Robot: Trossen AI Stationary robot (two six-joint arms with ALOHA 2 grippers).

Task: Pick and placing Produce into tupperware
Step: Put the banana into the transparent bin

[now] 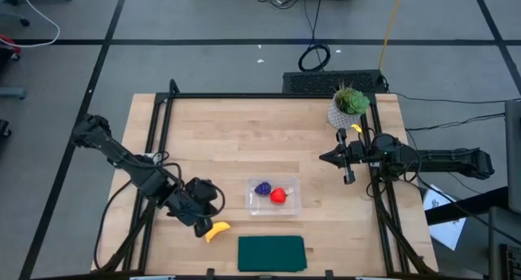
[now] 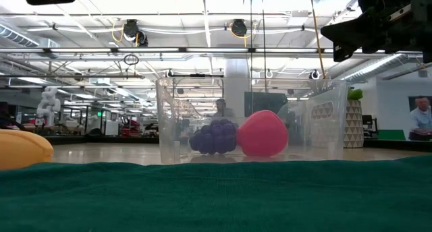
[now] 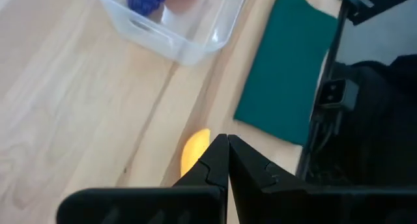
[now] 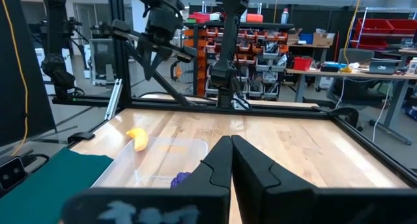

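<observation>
A yellow banana (image 1: 216, 229) lies on the wood table, left of and nearer than the clear tupperware (image 1: 295, 184). Inside the tupperware rest a purple grape cluster (image 1: 263, 188) and a red strawberry (image 1: 278, 195). The low view shows both through the clear wall (image 2: 169, 117). My left gripper (image 1: 206, 222) is shut and tilts down over the banana (image 3: 194, 152), which shows just past its fingertips (image 3: 227, 140). In the right wrist view the banana (image 4: 137, 138) lies on the table with clear space above it. My right gripper (image 1: 324, 158) hangs shut and level near the right edge.
A flat dark green cloth (image 1: 271, 253) lies at the near edge, just in front of the tupperware. A green plant in a white pot (image 1: 350, 105) stands at the far right corner. Black frame rails (image 1: 163, 125) run along the table's left and right sides.
</observation>
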